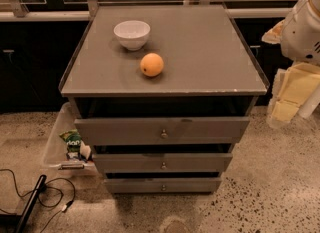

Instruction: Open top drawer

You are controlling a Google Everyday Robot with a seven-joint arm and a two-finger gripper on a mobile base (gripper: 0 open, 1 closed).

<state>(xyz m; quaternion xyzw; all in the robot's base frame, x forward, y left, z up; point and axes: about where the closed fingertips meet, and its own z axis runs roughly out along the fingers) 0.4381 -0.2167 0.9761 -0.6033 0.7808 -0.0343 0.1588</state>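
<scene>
The top drawer is the widest grey drawer front, just under the cabinet top, with a small round metal knob at its centre. A dark gap shows above its front, and its inside is hidden. Two narrower grey drawers sit below it. My gripper is at the right edge of the view, pale yellow below the white arm. It is beside the cabinet's right side, well apart from the knob and holding nothing that I can see.
A white bowl and an orange sit on the grey cabinet top. A clear plastic bin with a snack bag stands on the floor at the left. Black cables lie on the speckled floor.
</scene>
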